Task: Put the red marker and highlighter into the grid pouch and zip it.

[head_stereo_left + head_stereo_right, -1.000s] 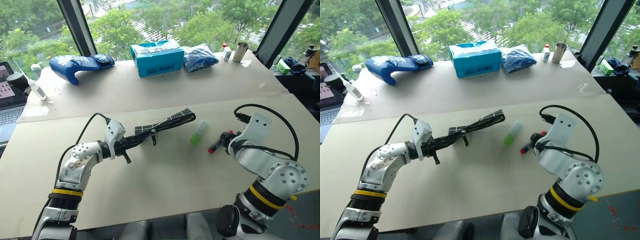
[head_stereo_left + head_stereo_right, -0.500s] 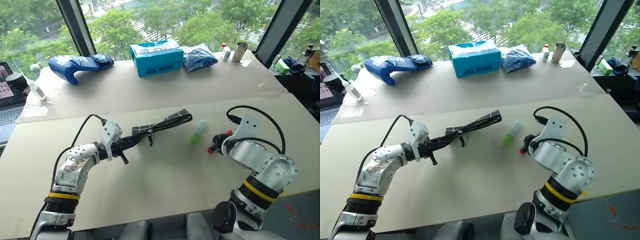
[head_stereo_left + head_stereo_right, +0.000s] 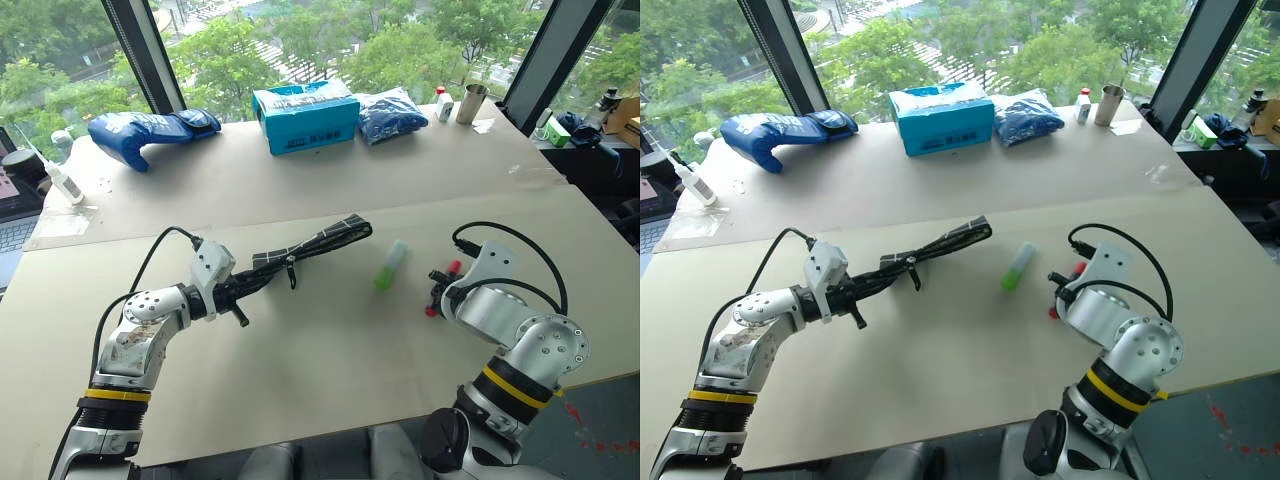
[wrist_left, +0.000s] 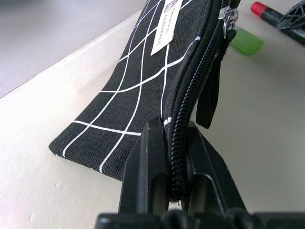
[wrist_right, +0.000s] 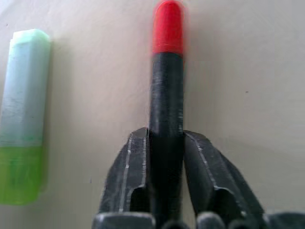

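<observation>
A wide beige surface [image 3: 330,360] spreads in front of tall windows. Along its far side sit a blue padded bag [image 3: 150,128], a teal box [image 3: 305,104] and a dark blue packet [image 3: 393,113]. Left of centre, the grid pouch [image 3: 300,255], black with white lines, stands on edge, stretching from the left gripper [image 4: 171,157] toward the far right; that gripper's jaws are pressed together on the pouch's near end at the zipper seam, and a black zipper cord [image 4: 212,95] hangs from the pull. Just right of the pouch, the highlighter [image 3: 391,264] lies flat on the surface, touching nothing. Farther right, the right gripper [image 5: 167,157] has its jaws pinching the dark body of the red marker [image 5: 167,90], the red cap pointing away from the jaws, beside the highlighter but apart from it.
</observation>
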`<action>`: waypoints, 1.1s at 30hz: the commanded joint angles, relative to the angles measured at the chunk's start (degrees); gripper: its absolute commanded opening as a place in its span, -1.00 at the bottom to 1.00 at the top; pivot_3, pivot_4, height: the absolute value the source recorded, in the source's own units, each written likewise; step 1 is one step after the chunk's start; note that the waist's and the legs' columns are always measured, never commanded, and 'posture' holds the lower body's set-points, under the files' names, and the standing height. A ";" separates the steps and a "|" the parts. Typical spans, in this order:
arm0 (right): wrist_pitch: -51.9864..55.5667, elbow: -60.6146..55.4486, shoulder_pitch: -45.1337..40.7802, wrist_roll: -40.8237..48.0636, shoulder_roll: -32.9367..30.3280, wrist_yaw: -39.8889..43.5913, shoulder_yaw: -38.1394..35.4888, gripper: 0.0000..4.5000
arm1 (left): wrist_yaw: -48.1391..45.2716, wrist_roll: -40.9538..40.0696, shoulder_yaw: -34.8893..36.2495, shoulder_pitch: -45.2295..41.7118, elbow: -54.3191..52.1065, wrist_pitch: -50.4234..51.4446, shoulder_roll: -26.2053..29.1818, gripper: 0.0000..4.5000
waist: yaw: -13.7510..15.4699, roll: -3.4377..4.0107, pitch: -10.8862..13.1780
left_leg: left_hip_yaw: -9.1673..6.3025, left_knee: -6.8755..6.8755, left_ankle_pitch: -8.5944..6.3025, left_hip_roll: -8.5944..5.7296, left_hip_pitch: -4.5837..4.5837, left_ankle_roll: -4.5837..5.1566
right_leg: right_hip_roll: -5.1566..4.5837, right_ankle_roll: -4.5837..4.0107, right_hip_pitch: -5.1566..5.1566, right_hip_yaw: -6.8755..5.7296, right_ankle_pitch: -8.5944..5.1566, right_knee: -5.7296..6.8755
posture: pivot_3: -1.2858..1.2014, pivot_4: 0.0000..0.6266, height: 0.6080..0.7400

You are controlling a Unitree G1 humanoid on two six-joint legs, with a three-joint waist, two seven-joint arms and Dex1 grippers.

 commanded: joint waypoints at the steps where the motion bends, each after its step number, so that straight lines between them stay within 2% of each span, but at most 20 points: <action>1: 0.86 1.06 2.15 -2.58 1.63 1.29 -0.87 -0.80 | 0.21 -0.67 1.74 -0.48 -1.20 -0.55 0.72 -1.00 | -0.03 -0.01 -0.01 | 0.00 0.00 0.00 0.00 0.00 0.00 | 0.01 0.00 0.00 0.00 0.00 0.00 | 0.03 -0.52 1.00; 6: 0.86 1.40 1.79 -4.06 0.49 3.15 -1.21 -0.80 | 0.41 -0.40 1.66 -1.14 -0.44 -1.00 0.52 -1.00 | -0.03 -0.03 -0.03 | 0.00 0.01 0.00 0.00 0.02 0.00 | 0.01 -0.01 0.02 0.00 0.00 -0.01 | 0.03 -0.52 1.00; 9: 0.86 3.38 0.49 -3.60 -2.64 6.56 -0.05 -0.80 | 0.45 -0.33 1.57 -1.57 -0.06 -1.07 0.47 -1.00 | -0.05 -0.04 -0.04 | 0.01 0.01 0.00 0.00 0.04 0.00 | 0.01 -0.02 0.05 0.00 0.01 -0.01 | 0.03 -0.52 1.00; 10: 0.86 4.32 -1.15 -3.85 -5.68 9.72 0.88 -0.80 | 0.48 -0.30 1.52 -1.63 0.01 -1.12 0.42 -1.00 | -0.09 -0.05 -0.04 | 0.03 0.01 0.00 0.00 0.05 0.00 | 0.02 -0.04 0.07 0.00 0.03 -0.03 | 0.03 -0.52 1.00; 12: -1.99 6.09 -4.29 -6.65 -15.89 17.21 5.11 -0.80 | 0.50 -0.25 1.46 -1.65 0.06 -1.22 0.39 -1.00 | -0.10 0.00 -0.01 | 0.17 0.05 0.00 -0.02 0.08 0.01 | 0.02 -0.09 0.11 0.07 0.11 -0.08 | 0.03 -0.52 1.00; 14: -7.21 7.64 -6.05 -9.98 -24.05 23.38 8.88 -0.80 | 0.49 -0.28 1.50 -1.67 0.17 -1.26 0.41 -1.00 | 0.27 0.45 0.27 | 0.41 0.08 -0.23 -0.08 0.04 0.42 | 0.00 -0.01 0.08 0.20 0.25 -0.18 | 0.03 -0.52 1.00; 19: -29.39 6.09 -9.15 -22.23 -49.29 52.54 29.88 -0.80 | 0.02 -0.21 1.46 -1.50 0.43 -1.02 0.86 -1.00 | -0.26 0.58 0.36 | 1.01 0.02 -0.06 -0.04 0.03 0.11 | 0.09 0.04 -0.02 0.15 0.26 -0.20 | 0.03 -0.52 1.00; 20: -33.37 5.55 -9.07 -24.75 -52.24 56.74 33.09 -0.80 | -0.08 -0.18 1.44 -1.54 0.53 -0.98 0.92 -1.00 | -0.48 0.57 0.36 | 1.08 0.02 -0.07 0.05 0.05 0.13 | 0.12 0.03 -0.02 0.06 0.26 -0.24 | 0.03 -0.52 1.00; 21: -40.82 2.09 -8.18 -28.83 -57.14 64.56 38.60 -0.80 | -0.16 -0.17 1.42 -1.62 0.56 -0.87 0.97 -1.00 | -0.60 0.56 0.36 | 1.15 -0.04 -0.10 0.07 0.05 0.18 | 0.12 0.03 -0.04 0.06 0.25 -0.27 | 0.03 -0.52 1.00; 24: -59.93 -6.08 -4.58 -38.15 -66.38 82.57 48.67 -0.80 | -0.22 -0.14 1.37 -1.89 0.61 -0.69 0.99 -1.00 | -0.74 0.51 0.39 | 1.28 0.00 -0.17 0.11 0.07 0.27 | 0.12 0.05 -0.04 0.01 0.25 -0.55 | 0.03 -0.52 1.00; 26: -70.11 -9.13 -1.88 -42.73 -70.43 92.43 52.67 -0.80 | -0.13 -0.13 1.31 -2.20 0.63 -0.57 0.92 -1.00 | -0.42 0.48 0.40 | 1.28 0.02 -0.18 0.10 0.05 0.24 | 0.11 0.08 0.01 -0.03 0.27 -0.90 | 0.03 -0.52 1.00; 28: -77.25 -8.89 -1.12 -46.18 -71.89 98.13 54.32 -0.80 | -0.04 -0.16 1.27 -2.45 0.58 -0.45 0.85 -1.00 | -0.11 0.34 0.49 | 1.27 0.14 -0.23 0.10 0.01 0.14 | 0.09 0.12 0.03 -0.04 0.30 -0.94 | 0.03 -0.52 1.00; 33: -90.42 -2.37 -3.62 -56.32 -70.76 104.45 56.54 -0.80 | -0.11 -0.19 1.12 -2.46 0.22 -0.36 0.87 -1.00 | 0.78 0.18 0.58 | 1.14 0.23 -0.23 0.04 -0.06 0.14 | -0.02 0.17 0.02 0.01 0.68 -1.03 | 0.03 -0.52 1.00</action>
